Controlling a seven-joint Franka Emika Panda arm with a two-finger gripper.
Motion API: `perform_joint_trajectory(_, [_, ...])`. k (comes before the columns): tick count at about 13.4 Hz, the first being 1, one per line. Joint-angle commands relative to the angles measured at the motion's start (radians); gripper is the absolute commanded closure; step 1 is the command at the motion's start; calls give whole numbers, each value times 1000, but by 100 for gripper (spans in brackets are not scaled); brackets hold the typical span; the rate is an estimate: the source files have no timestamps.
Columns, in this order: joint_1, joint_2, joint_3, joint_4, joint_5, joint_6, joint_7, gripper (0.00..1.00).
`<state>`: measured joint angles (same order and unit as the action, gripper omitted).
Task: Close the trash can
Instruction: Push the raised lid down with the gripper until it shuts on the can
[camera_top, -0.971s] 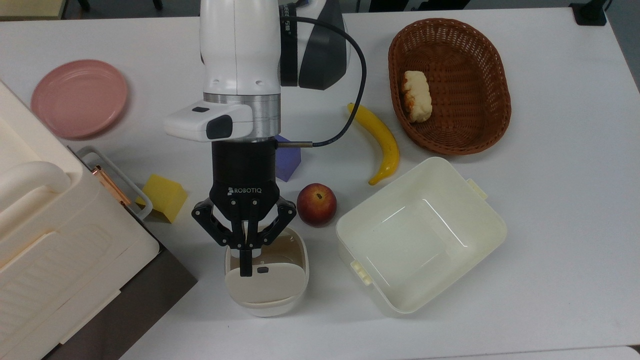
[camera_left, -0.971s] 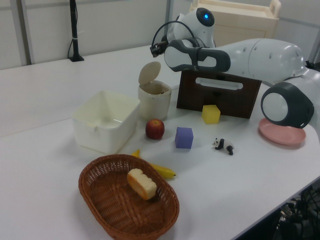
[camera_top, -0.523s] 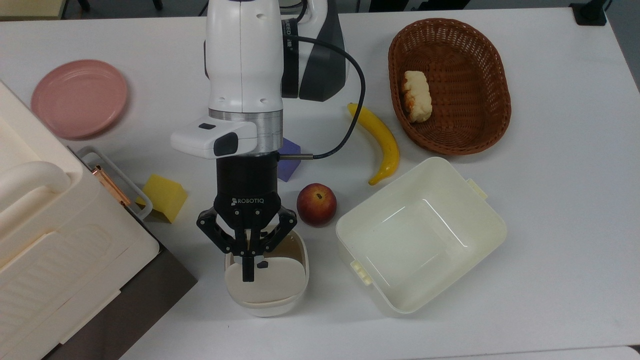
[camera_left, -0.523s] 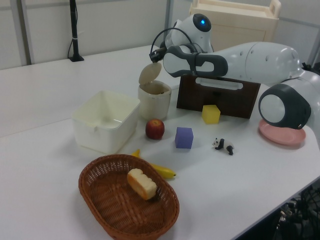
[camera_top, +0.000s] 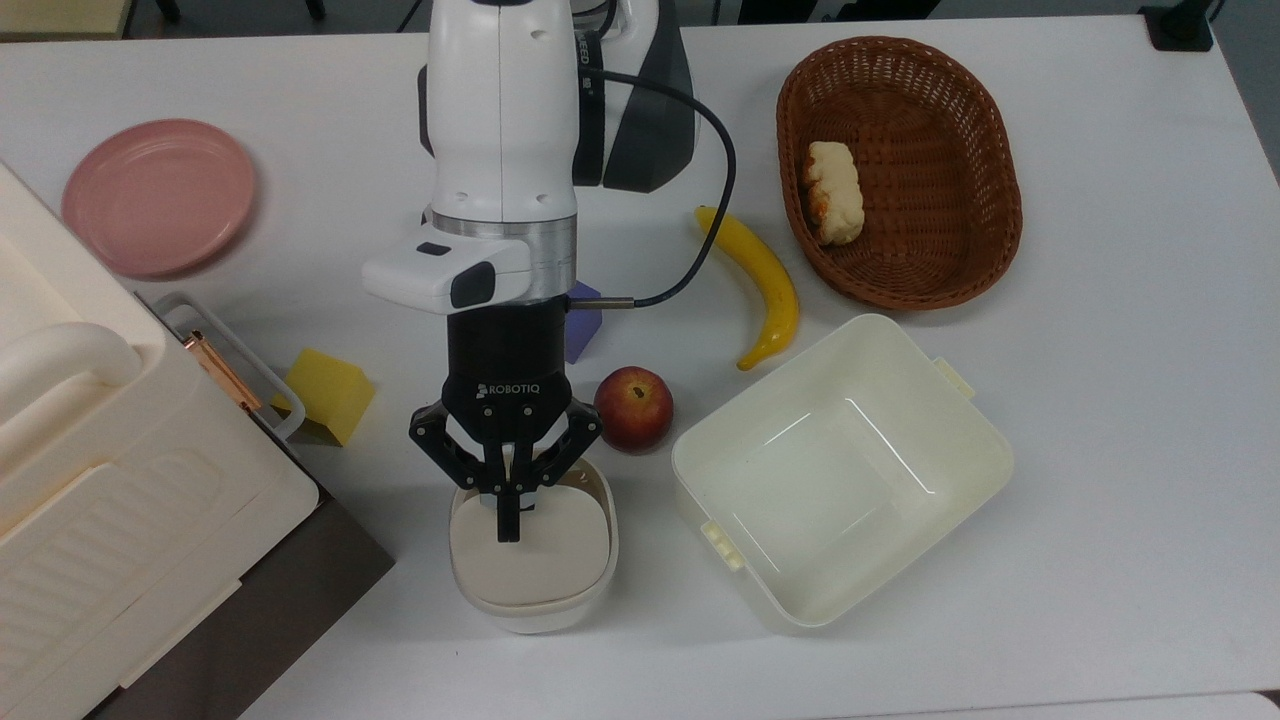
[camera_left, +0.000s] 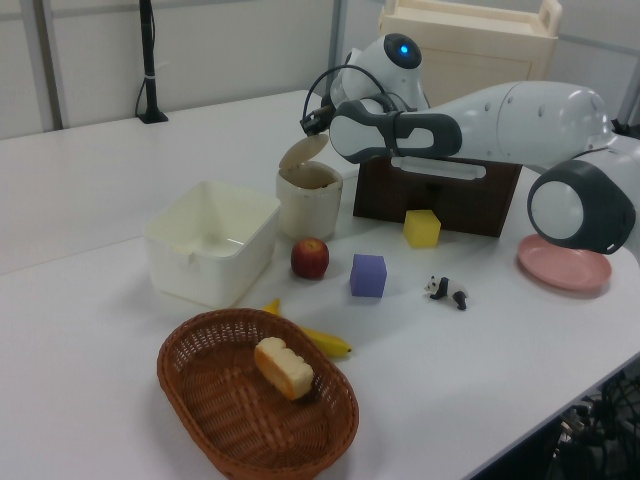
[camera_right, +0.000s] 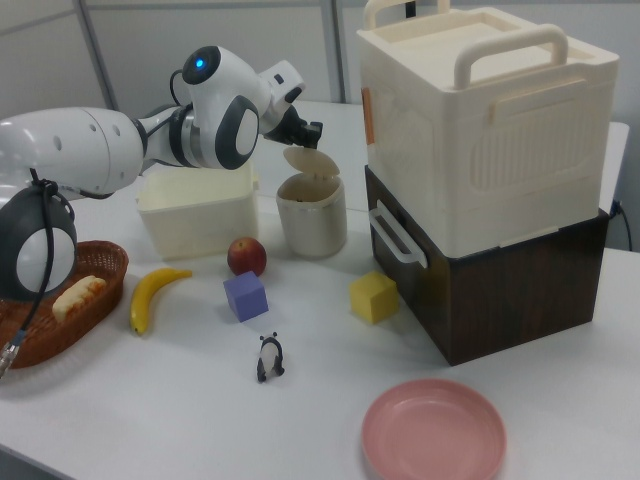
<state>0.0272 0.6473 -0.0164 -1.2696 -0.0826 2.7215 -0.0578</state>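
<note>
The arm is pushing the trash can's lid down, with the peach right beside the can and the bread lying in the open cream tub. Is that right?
Not quite. The bread lies in the brown wicker basket, not the cream tub, as the top view shows. The rest holds: the gripper presses on the trash can lid, which sits partly lowered in the left view, and the peach is right beside the can.

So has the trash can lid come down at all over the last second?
Yes. In the left view the lid has tipped from near upright down toward the trash can rim, not yet flat; the apple beside it is unmoved. The pincer rests on top.
</note>
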Motion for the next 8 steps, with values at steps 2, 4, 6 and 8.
perform_joint_trajectory(2, [-18, -86, 26, -126, -25, 11, -17, 100])
perform_joint_trajectory(4, [-18, -92, 26, -149, -34, 11, -17, 100])
perform_joint_trajectory(6, [-18, -106, 24, -186, -51, 11, -17, 100])
perform_joint_trajectory(8, [-18, -138, 24, -238, -52, 11, -20, 100])
